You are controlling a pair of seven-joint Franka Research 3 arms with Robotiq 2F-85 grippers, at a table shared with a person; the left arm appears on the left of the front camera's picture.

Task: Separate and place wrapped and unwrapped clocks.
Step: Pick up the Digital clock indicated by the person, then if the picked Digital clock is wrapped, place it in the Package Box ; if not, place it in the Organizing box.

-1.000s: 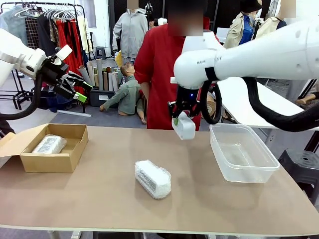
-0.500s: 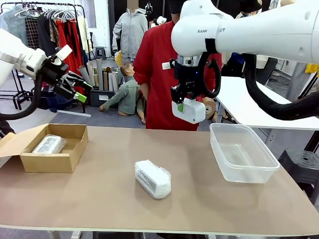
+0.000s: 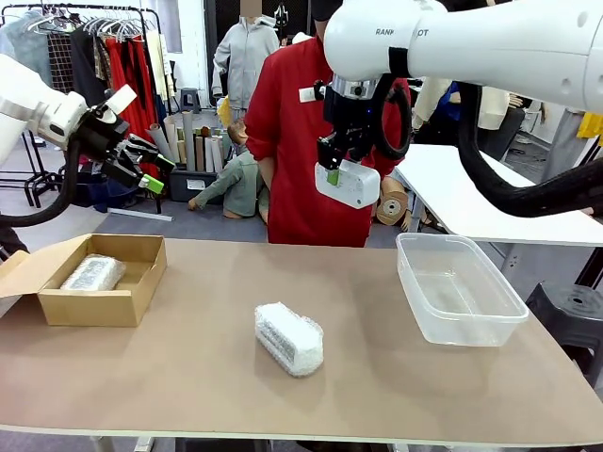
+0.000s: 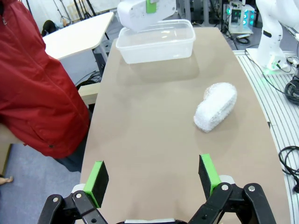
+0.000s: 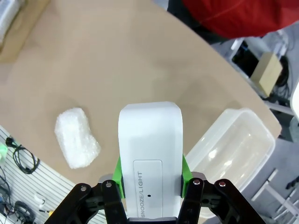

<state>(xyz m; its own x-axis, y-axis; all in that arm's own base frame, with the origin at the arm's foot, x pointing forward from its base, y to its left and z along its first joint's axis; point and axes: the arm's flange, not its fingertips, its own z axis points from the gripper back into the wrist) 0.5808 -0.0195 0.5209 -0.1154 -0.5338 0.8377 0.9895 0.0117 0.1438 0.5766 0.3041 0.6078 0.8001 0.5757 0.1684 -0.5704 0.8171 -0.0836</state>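
Looks like a garment workshop: hung clothes rack (image 3: 104, 42), rolled material (image 3: 193, 141), worktables (image 3: 462, 193).

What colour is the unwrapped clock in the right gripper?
The unwrapped clock is plain white; the right wrist view shows it best.

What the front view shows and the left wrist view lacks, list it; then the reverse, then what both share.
Front view: the brown cardboard box with a bubble-wrapped clock lying in it.
Left wrist view: cables on the floor beside the table.
Both: the other bubble-wrapped clock on the table, the empty clear plastic tub, the bare white clock held in the shut right gripper, the open left gripper, and the person in red.
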